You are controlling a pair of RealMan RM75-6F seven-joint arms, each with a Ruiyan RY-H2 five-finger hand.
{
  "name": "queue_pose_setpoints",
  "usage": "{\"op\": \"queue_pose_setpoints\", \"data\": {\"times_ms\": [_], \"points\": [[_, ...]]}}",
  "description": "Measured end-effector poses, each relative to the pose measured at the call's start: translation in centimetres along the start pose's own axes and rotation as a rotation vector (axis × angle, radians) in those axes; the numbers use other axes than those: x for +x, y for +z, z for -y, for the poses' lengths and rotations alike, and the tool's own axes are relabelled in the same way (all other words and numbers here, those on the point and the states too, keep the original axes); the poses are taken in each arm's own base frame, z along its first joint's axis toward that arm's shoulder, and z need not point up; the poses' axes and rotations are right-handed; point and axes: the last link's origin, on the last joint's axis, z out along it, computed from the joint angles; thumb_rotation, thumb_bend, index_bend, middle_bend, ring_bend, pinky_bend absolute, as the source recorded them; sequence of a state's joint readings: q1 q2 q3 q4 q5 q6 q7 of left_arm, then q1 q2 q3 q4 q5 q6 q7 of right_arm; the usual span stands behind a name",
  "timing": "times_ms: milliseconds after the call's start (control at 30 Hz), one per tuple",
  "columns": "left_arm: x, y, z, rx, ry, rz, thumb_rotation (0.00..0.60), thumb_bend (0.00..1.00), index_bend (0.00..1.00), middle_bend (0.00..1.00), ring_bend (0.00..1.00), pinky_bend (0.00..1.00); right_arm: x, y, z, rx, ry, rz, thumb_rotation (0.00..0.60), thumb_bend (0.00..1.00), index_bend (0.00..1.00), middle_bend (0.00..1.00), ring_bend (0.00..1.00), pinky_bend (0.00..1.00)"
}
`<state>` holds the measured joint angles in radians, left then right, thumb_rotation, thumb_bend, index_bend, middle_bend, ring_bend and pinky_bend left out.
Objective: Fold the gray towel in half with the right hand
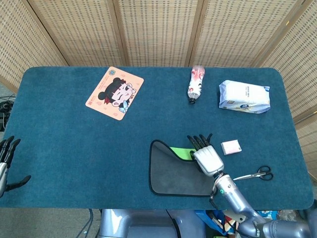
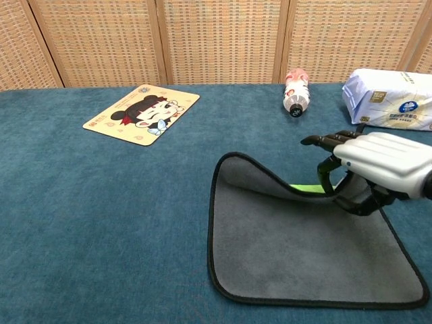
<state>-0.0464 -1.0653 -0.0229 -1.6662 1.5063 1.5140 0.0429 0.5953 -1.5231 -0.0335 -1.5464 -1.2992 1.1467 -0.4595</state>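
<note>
The gray towel [image 1: 171, 173] [image 2: 297, 250] with black edging lies at the front right of the blue table [image 1: 74, 148]. My right hand [image 1: 207, 157] [image 2: 378, 165] grips the towel's far right corner and holds it raised above the cloth, so the far edge curls up and a strip of green underside [image 1: 182, 152] [image 2: 305, 187] shows. The near half still lies flat. My left hand [image 1: 6, 161] hangs off the table's front left corner with fingers apart and nothing in it.
A cartoon mouse pad [image 1: 115, 92] [image 2: 143, 113] lies at the back left. A bottle [image 1: 196, 83] [image 2: 295, 91] and a white pack [image 1: 244, 96] [image 2: 388, 98] lie at the back right. A small white box [image 1: 231, 147] and scissors [image 1: 255, 174] sit right of the towel.
</note>
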Motion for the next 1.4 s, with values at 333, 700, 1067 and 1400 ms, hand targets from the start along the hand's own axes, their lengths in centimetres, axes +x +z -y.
{"op": "queue_pose_setpoints", "data": {"times_ms": [333, 700, 1067, 1400], "points": [[0.3, -0.4, 0.0, -0.009, -0.008, -0.011, 0.600, 0.17, 0.00, 0.00, 0.00, 0.00, -1.9, -3.2, 1.1, 0.060, -0.038, 0.028, 0.600, 0.55, 0.60, 0.00, 0.00, 0.00], [0.3, -0.4, 0.0, -0.009, -0.007, -0.008, 0.600, 0.17, 0.00, 0.00, 0.00, 0.00, -2.8, -4.7, 1.6, 0.091, -0.055, 0.053, 0.600, 0.55, 0.60, 0.00, 0.00, 0.00], [0.3, -0.4, 0.0, -0.009, -0.007, -0.011, 0.600, 0.17, 0.00, 0.00, 0.00, 0.00, -3.2, -6.2, 0.6, 0.108, -0.068, 0.059, 0.600, 0.55, 0.60, 0.00, 0.00, 0.00], [0.3, -0.5, -0.1, -0.010, -0.004, -0.012, 0.600, 0.17, 0.00, 0.00, 0.00, 0.00, -3.6, -7.8, 0.6, 0.147, -0.067, 0.074, 0.600, 0.55, 0.60, 0.00, 0.00, 0.00]]}}
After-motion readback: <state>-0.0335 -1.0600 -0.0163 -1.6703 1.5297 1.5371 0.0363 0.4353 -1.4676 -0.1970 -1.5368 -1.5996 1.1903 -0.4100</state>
